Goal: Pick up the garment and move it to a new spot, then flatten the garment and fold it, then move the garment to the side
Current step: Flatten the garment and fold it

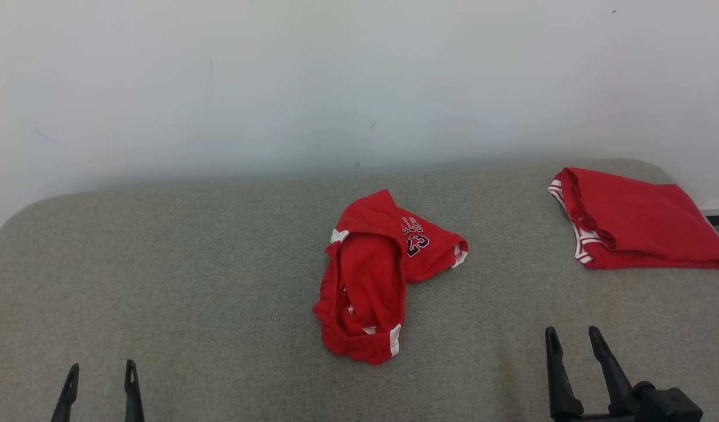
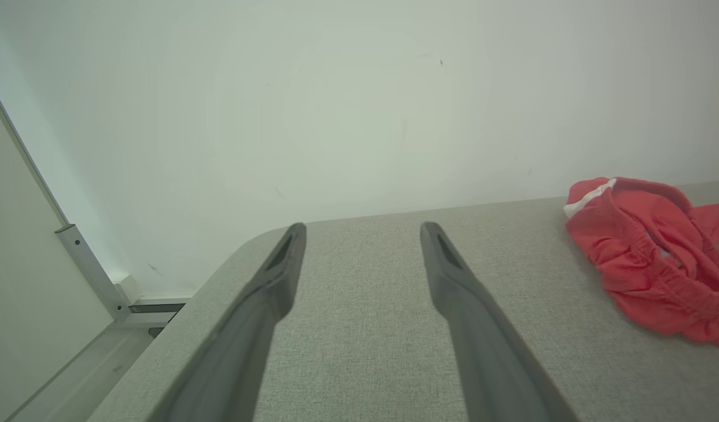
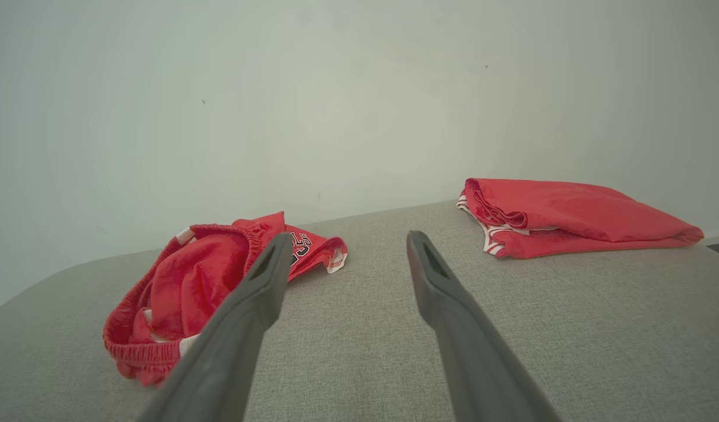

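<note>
Centrally, one crumpled garment (image 1: 383, 275) was logged on the counter (image 1: 160, 264), long axis near-to-far, ahead-left of the right tool (image 1: 572, 331), farther than the left tool (image 1: 101, 366); both were found released, empty.

The left claw (image 1: 101, 364) and right claw (image 1: 572, 329) each bear two long dark tapering fingers (image 2: 453, 281), slotted near the tips.

We see the red garment (image 1: 383, 275) lying crumpled at the middle of the grey surface (image 1: 189, 281), white trim and dark lettering showing, waistband gaping.
</note>
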You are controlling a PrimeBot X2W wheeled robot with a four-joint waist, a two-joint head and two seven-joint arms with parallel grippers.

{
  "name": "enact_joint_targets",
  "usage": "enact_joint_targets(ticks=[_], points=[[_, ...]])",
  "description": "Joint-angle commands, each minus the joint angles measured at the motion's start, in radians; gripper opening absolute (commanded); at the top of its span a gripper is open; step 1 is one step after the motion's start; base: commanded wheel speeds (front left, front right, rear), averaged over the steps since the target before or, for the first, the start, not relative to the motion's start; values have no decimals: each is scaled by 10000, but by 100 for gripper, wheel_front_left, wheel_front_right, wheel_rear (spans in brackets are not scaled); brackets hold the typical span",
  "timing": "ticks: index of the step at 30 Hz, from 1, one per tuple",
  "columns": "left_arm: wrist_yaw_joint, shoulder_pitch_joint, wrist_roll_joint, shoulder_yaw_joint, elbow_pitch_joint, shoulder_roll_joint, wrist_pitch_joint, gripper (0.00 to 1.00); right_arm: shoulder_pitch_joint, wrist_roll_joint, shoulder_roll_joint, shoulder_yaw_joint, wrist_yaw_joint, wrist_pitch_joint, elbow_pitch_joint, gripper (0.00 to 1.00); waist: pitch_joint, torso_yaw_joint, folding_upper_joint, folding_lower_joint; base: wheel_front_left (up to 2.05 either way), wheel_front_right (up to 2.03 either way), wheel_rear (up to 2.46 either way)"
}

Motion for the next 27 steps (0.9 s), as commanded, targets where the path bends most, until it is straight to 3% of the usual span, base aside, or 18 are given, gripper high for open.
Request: enact_joint_targets(ticks=[1,27], points=[[-64,121,5,38,20,-42,-29,100,96,-35,-14,22,-27,-1,11,100,0,3,0,0,0,0,0],[-380,11,319,330,93,-340,-29,100,44,-9,-49,66,-27,-1,55,100,72,43,0,0,0,0,0]])
